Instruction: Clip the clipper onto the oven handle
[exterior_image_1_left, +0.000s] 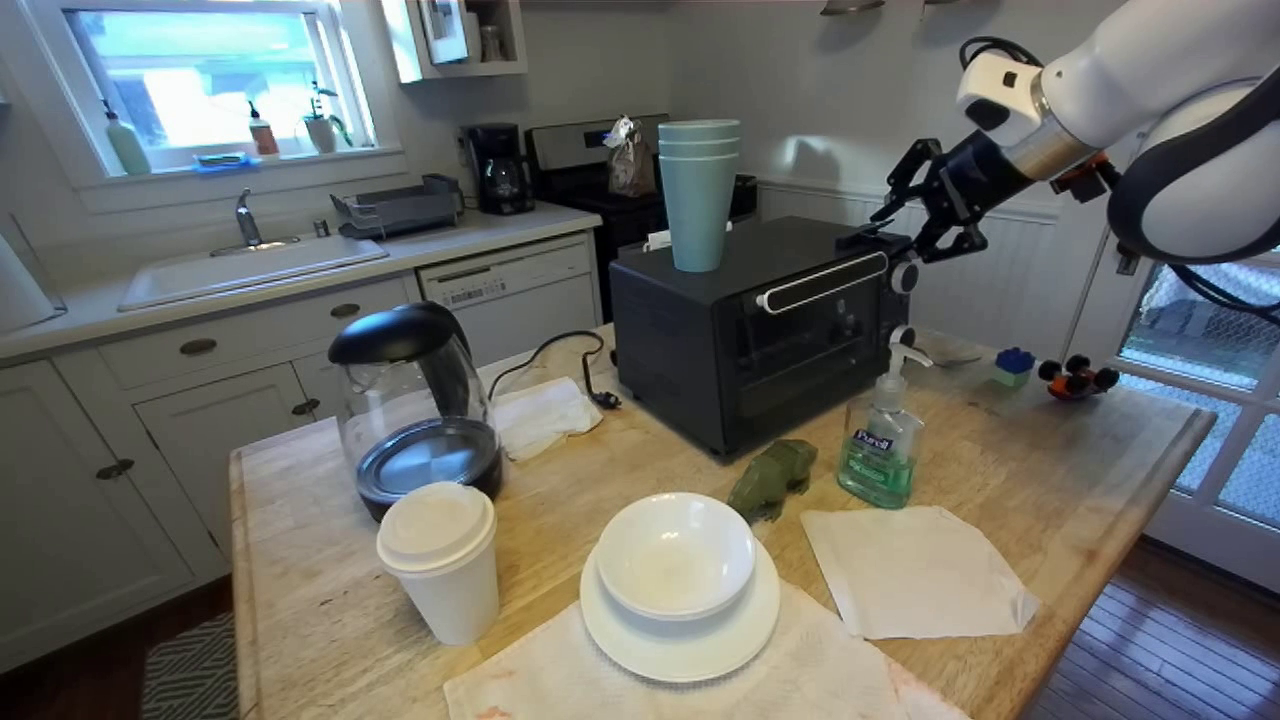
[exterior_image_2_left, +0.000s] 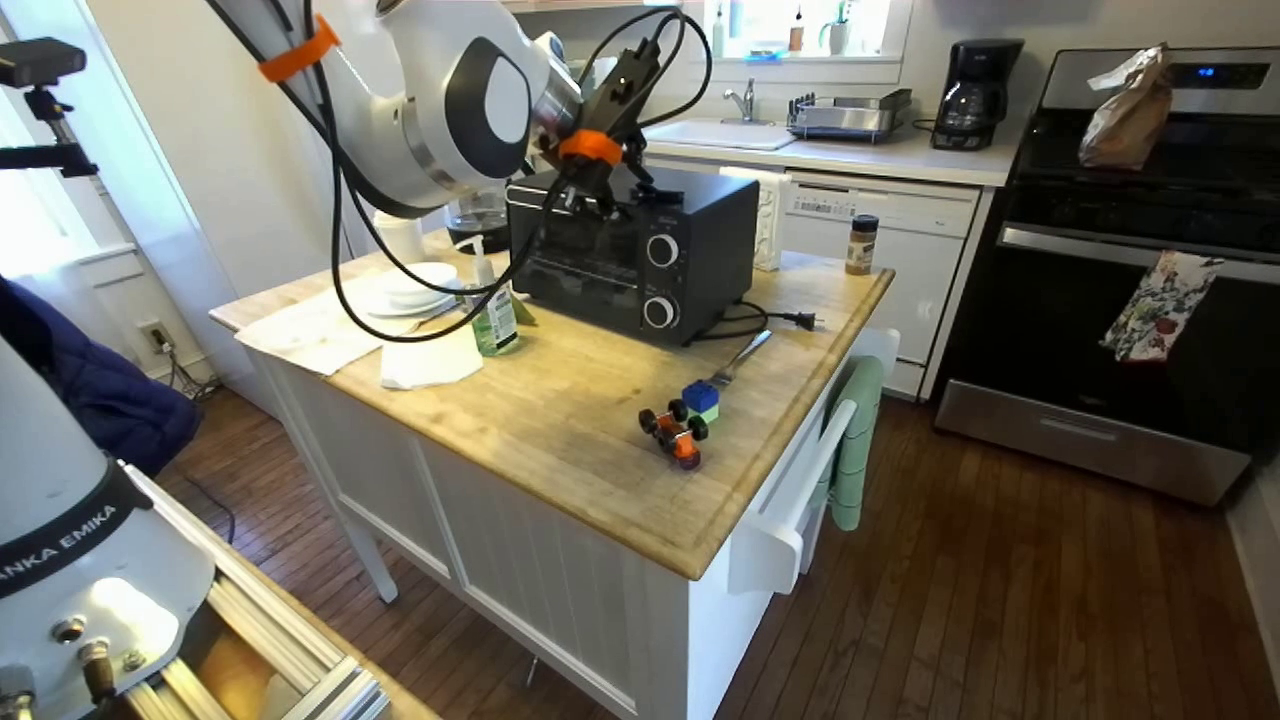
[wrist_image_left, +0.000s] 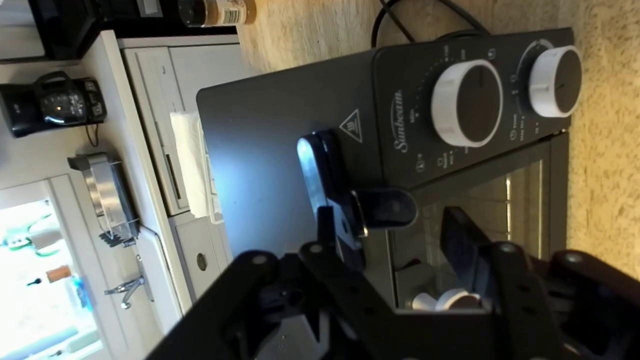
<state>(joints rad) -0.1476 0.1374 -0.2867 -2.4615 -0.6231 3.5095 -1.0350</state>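
Left to right in an exterior view: a kettle stands toward the left corner of the wooden surface, a cup in front, wood showing between cup and left edge. A bowl sits on a plate. Behind stands the oven, its handle across the front. The clip lies on the oven's top, at its front right corner. The gripper is there, fingers apart; contact cannot be told. Wood stretches between the toy car and right corner. Legible: "ANKA EMIKA" on the arm's base; "Purell" on the bottle; "Sunbeam" on the oven.
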